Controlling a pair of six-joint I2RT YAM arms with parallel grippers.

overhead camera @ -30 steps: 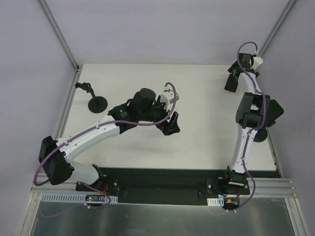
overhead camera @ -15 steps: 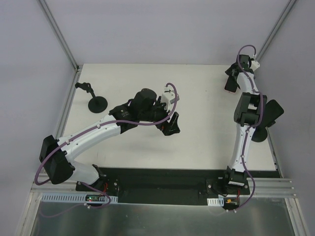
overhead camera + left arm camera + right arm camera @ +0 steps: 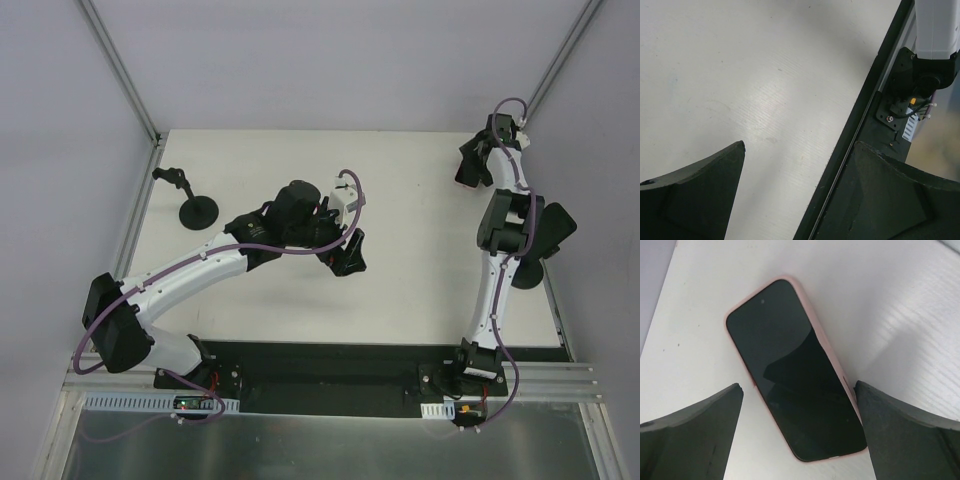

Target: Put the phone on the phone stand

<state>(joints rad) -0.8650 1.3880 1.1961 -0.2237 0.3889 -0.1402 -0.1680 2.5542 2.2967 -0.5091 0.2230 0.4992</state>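
Note:
The phone (image 3: pixel 795 385) has a pink case and lies flat, dark screen up, on the white table at the far right corner. My right gripper (image 3: pixel 799 390) hangs over it, open, with one finger on each side of the phone's lower half and not touching it. In the top view this gripper (image 3: pixel 470 165) covers the phone. The phone stand (image 3: pixel 197 211), a black round base with a jointed arm, stands at the far left of the table. My left gripper (image 3: pixel 350 255) is open and empty above the middle of the table, also seen as the left gripper (image 3: pixel 800 145).
The table's right edge and back rail run close to the right gripper. A black base strip (image 3: pixel 855 135) borders the table's near edge. A dark round object (image 3: pixel 530 273) sits partly hidden behind the right arm.
The right gripper has moved down toward the phone and now covers the phone in the top view. The left arm has barely shifted.

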